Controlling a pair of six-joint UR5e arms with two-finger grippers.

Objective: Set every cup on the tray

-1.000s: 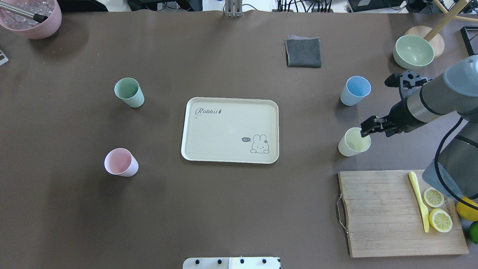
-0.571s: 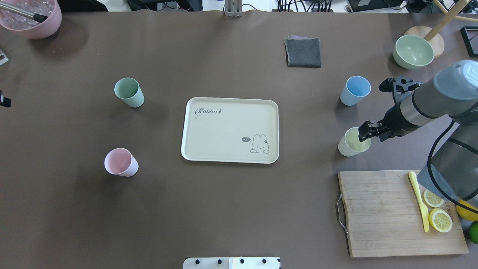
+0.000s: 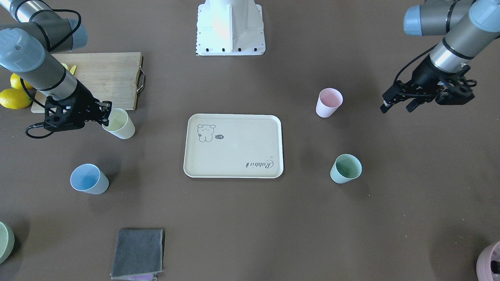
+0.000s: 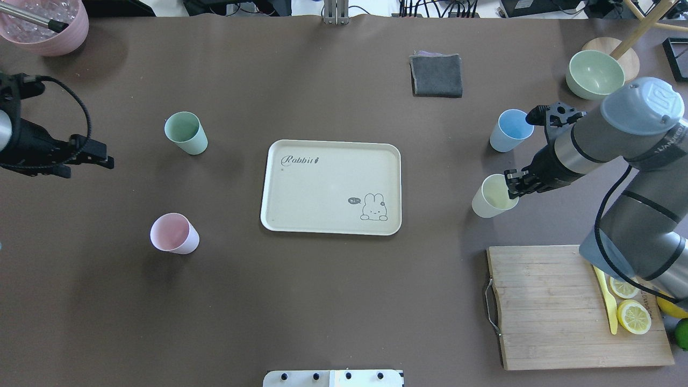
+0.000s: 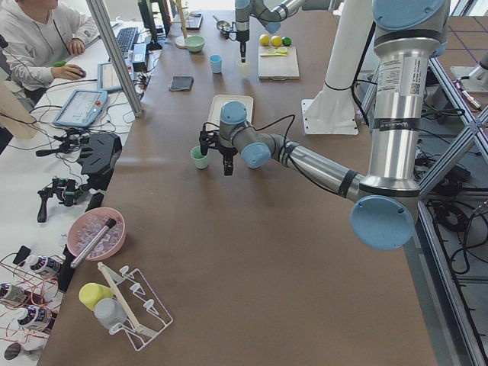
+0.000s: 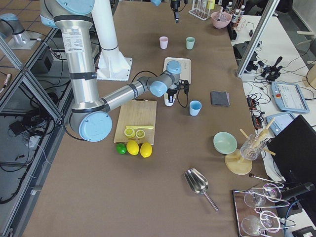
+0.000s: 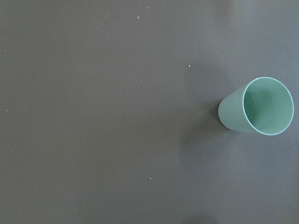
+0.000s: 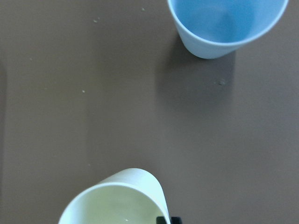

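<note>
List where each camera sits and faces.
Front-facing: across table, facing base; both arms.
Overhead: behind robot, looking down; both arms.
Exterior left: table end; left arm nearest.
Exterior right: opposite end; right arm nearest.
Left wrist: downward, green cup; no robot.
Right wrist: downward, yellow cup, blue cup; gripper fingertip.
Overhead, front-facing share tray.

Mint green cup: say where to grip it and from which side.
Probably best to pinch the mint green cup at its rim wall from above, one finger inside, one outside: it stands upright and alone, mouth open and empty. The open left gripper is nearest.
</note>
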